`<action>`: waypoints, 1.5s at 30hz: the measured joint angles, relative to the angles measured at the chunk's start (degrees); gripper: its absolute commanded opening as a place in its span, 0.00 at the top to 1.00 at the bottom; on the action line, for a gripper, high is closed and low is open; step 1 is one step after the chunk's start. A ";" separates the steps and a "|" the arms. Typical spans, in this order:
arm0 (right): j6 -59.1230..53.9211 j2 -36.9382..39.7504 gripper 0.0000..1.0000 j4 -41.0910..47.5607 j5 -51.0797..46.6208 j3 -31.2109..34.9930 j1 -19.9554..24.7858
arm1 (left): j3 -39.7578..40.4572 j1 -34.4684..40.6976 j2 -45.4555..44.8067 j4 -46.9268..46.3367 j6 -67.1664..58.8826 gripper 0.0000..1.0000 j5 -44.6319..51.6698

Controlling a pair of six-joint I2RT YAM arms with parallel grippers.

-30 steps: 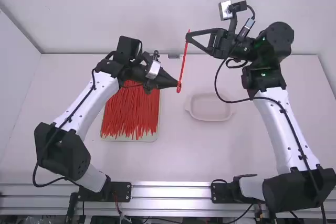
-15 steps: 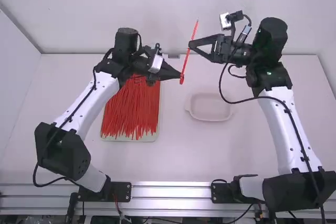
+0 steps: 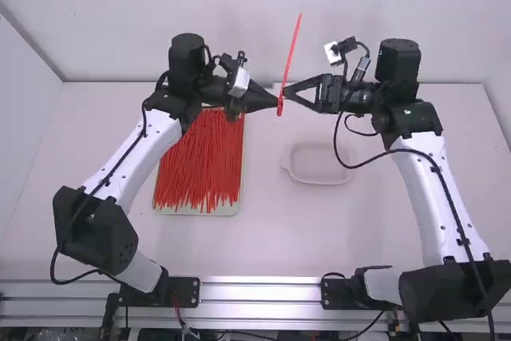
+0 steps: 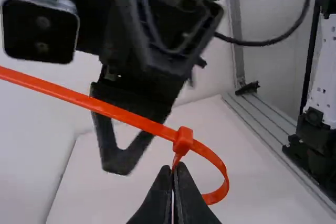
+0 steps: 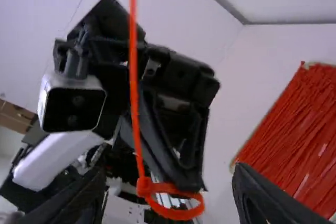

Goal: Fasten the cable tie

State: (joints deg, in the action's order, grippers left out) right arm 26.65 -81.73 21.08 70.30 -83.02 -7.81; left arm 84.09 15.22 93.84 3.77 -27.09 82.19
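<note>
Pinching looped cable tie (image 4: 182, 140) w/ left fingers (image 4: 160, 198) shut tight, right fingers (image 5: 79, 198) spread wide. Threaded already; needs cinching.

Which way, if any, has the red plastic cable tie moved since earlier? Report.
Yes. The cable tie rose up the picture, away from the white dish.
</note>
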 measured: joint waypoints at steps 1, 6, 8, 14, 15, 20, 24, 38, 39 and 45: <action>-0.52 0.00 0.40 -0.22 -0.02 -0.02 -0.59 | 0.00 0.00 0.00 -0.07 0.46 0.98 -0.22; -1.66 0.00 0.53 -3.34 -0.20 0.00 -2.75 | 0.00 0.00 0.00 -0.37 2.03 0.98 -0.46; -1.86 0.00 0.73 -4.20 -0.22 -0.02 -3.28 | 0.00 0.00 0.00 -0.37 2.49 0.98 -0.44; -2.25 -0.04 1.00 -4.15 -1.49 0.00 -3.65 | 0.00 0.00 -0.17 -0.39 2.89 0.98 0.13; -2.38 -0.07 1.00 -4.17 -1.68 -0.07 -3.65 | 0.00 0.00 -0.17 -0.46 3.15 0.98 0.22; -2.71 -0.04 1.00 -4.07 -2.25 -0.04 -3.93 | 0.00 0.02 -0.17 -0.55 3.43 0.93 -0.70; -2.80 -0.07 1.00 -4.17 -2.82 -0.04 -3.96 | 0.00 0.00 -0.17 -0.55 3.54 0.92 -1.11; -6.14 -0.04 1.00 2.36 -2.60 -0.11 1.51 | 0.00 0.04 -0.17 -10.45 3.69 0.01 -10.36; -6.69 -0.04 1.00 3.13 -2.62 -0.11 1.84 | 0.00 0.04 -0.17 -11.21 3.69 0.01 -11.06; -13.73 -0.04 1.00 10.88 -3.23 -0.11 4.66 | 0.00 0.04 -0.17 -21.53 3.72 0.01 -19.21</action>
State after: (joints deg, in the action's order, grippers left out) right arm 12.93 -81.78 31.97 67.07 -83.13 -3.16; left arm 84.09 15.27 93.67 -17.76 -23.38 62.98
